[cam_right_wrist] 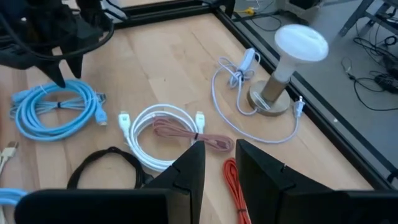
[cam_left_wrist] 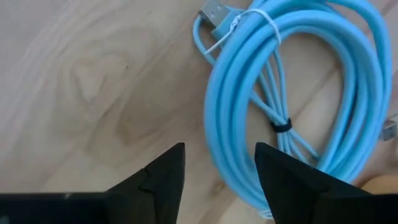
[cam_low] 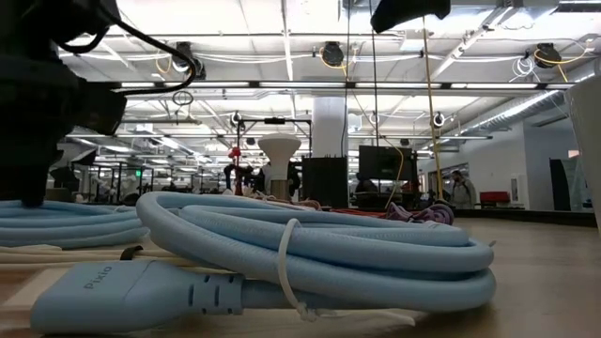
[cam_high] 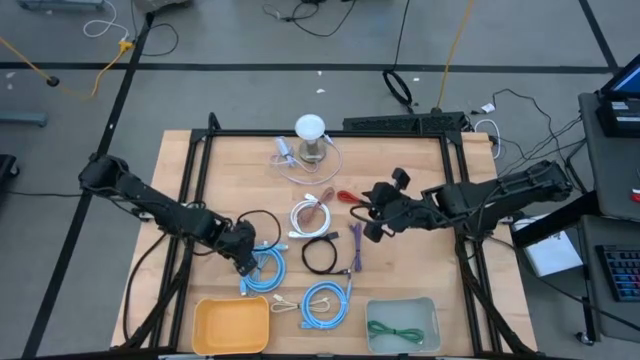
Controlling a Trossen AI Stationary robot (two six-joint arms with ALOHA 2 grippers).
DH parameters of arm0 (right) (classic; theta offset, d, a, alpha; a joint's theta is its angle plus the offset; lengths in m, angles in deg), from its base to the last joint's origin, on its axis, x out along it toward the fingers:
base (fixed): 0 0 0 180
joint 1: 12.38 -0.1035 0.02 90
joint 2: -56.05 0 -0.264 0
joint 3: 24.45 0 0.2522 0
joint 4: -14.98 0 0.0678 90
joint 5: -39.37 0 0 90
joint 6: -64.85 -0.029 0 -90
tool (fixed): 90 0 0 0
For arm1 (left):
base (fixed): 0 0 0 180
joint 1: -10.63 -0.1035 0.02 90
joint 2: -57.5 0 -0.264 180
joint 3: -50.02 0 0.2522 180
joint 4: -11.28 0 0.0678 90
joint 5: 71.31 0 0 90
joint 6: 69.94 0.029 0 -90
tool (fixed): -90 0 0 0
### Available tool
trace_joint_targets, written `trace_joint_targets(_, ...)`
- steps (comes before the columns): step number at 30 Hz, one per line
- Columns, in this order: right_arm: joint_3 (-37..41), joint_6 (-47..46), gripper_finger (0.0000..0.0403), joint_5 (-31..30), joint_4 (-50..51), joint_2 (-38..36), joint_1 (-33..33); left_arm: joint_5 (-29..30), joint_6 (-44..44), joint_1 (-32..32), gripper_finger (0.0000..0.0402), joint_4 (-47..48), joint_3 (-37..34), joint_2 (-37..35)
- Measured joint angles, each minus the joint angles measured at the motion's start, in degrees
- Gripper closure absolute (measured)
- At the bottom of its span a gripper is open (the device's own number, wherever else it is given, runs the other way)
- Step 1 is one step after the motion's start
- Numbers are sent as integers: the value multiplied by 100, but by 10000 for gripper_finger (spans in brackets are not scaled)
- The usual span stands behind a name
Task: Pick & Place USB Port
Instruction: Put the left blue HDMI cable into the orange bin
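Observation:
A light-blue USB cable coil (cam_high: 268,268) (cam_left_wrist: 298,93) lies flat on the wooden table, left of centre, with its metal plug (cam_left_wrist: 214,11) at one edge. My left gripper (cam_high: 243,265) (cam_left_wrist: 219,180) points down, open, over that coil's left edge. Its fingers stand on either side of the outer strands, with no contact that I can see. My right gripper (cam_high: 372,218) (cam_right_wrist: 214,168) hangs raised over the table's right middle. Its fingers stand a narrow gap apart with nothing between them. A second blue coil (cam_high: 325,303) (cam_low: 310,253) lies near the front edge.
White and pink cables (cam_high: 310,215), a black coil (cam_high: 320,256), a purple cable (cam_high: 356,245) and a red cable (cam_high: 350,197) lie mid-table. A white lamp (cam_high: 312,135) stands at the back. A yellow tray (cam_high: 232,303) and a clear tray (cam_high: 402,302) holding a green cable sit at the front.

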Motion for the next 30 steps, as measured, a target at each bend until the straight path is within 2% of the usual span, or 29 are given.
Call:
trace_joint_targets(4, 0, 43, 321, 4, -114, 0, -2, 52, 36, -66, 183, -98, 0, 0)
trace_joint_targets(8, 0, 30, 321, 7, -122, 0, -2, 304, 119, -188, 192, -190, 0, 2)
trace_joint_targets(17, 0, -20, 321, 13, -130, 0, -18, 459, 624, -402, 299, -175, 0, 2)
trace_joint_targets(26, 0, 34, 321, 11, -359, 0, -17, 452, 817, -431, 387, -177, -1, 2)
trace_joint_targets(30, 0, 41, 321, 11, -363, 0, -17, 380, 944, -431, 398, -176, -2, 2)
